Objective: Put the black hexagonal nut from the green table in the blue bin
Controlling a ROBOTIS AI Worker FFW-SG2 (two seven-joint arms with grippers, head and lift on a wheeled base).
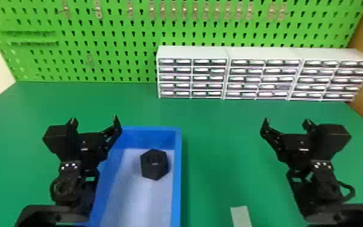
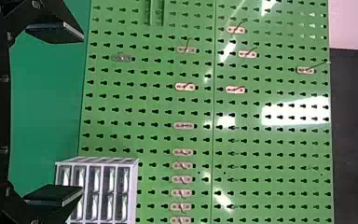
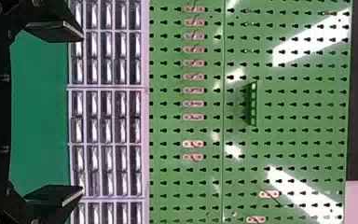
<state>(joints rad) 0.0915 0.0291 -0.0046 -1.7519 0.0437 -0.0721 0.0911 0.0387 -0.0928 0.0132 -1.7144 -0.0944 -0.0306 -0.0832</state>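
From here the placing looks done, the black hexagonal nut [image 1: 154,165] lying in the blue bin [image 1: 177,181], left gripper [image 1: 94,119] and right gripper [image 1: 286,120] both spread wide and empty, so the next move need only leave it there.

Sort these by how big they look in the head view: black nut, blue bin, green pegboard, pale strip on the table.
1. Green pegboard
2. Blue bin, though partly behind the left arm and cut off below
3. Black nut
4. Pale strip, as far as it shows
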